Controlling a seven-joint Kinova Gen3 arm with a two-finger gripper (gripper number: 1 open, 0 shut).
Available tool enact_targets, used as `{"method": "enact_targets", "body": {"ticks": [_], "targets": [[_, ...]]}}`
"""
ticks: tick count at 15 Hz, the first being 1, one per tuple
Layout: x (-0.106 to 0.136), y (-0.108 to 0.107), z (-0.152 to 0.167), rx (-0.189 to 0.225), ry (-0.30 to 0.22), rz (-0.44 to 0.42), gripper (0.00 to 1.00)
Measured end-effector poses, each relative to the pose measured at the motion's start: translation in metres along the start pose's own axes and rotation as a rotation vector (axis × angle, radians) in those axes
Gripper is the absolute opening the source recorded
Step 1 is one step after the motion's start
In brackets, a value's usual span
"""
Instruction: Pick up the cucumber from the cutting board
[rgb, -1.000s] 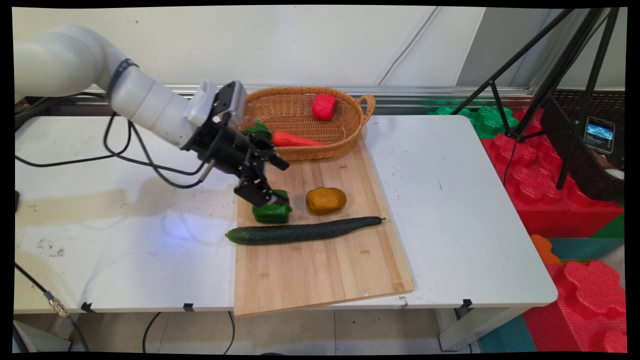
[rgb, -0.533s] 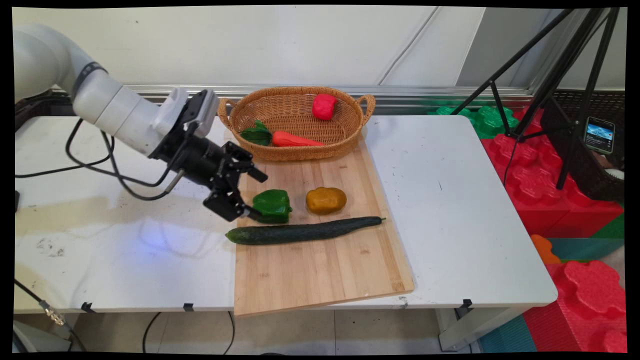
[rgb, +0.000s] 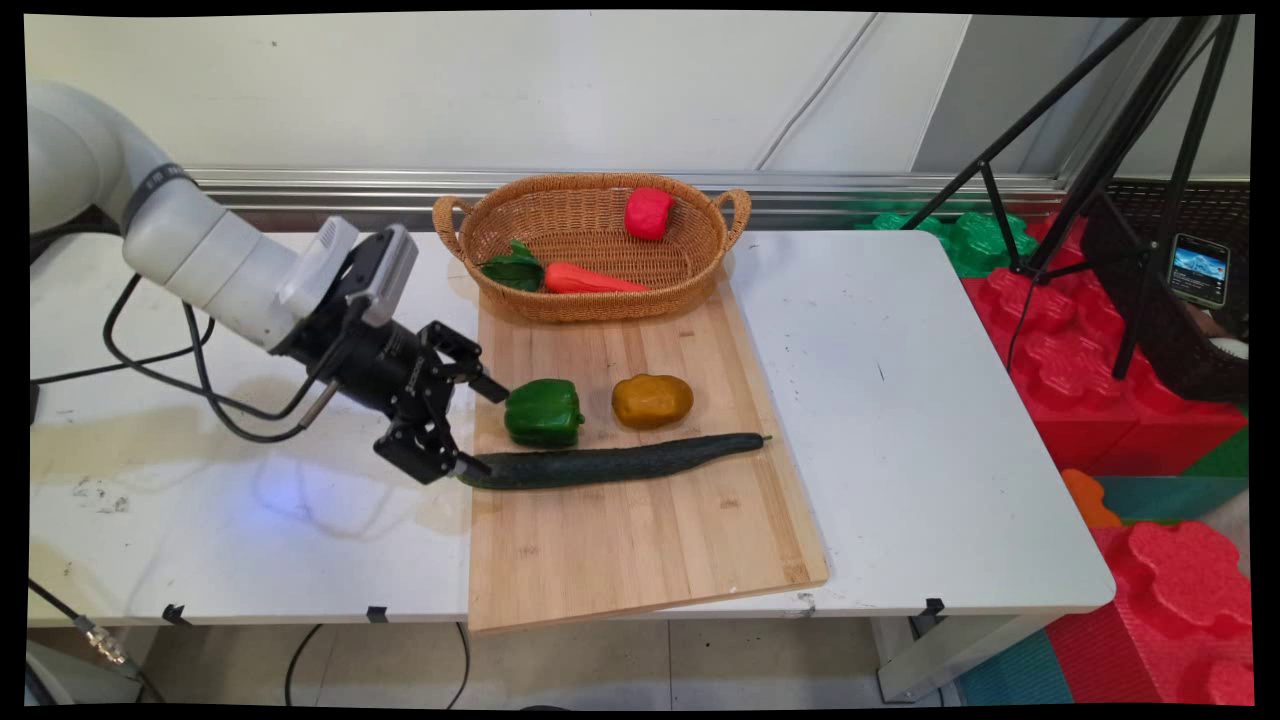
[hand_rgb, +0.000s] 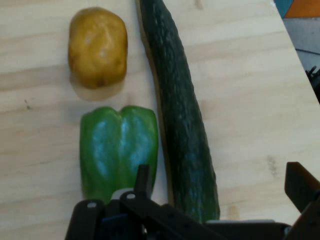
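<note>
gripper (rgb: 480, 428) wide open, holding nothing, at left end of one cucumber (rgb: 610, 463). one green pepper (rgb: 543, 412), one potato (rgb: 652, 400) on cutting board (rgb: 640, 540). basket (rgb: 690, 275): one carrot (rgb: 590, 279), one red item (rgb: 649, 213).

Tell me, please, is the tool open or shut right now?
Open: the tool has its fingers spread apart, one near the green pepper, the other at the cucumber.

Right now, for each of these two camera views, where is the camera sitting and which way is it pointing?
Main view: fixed above the table's near side, looking down across the table to the wall; shows the arm and the open gripper.
Hand view: on the hand, looking along the gripper down at the cutting board; its fingers show.
Both share the green pepper, cucumber and potato.
</note>
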Motion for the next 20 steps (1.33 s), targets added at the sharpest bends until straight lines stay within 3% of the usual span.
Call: {"method": "enact_targets", "body": {"ticks": [8,20], "targets": [[-0.022,0.010,0.031,0.006,-0.049,-0.040,1.00],[-0.025,0.010,0.065,0.031,-0.045,-0.090,1.00]]}}
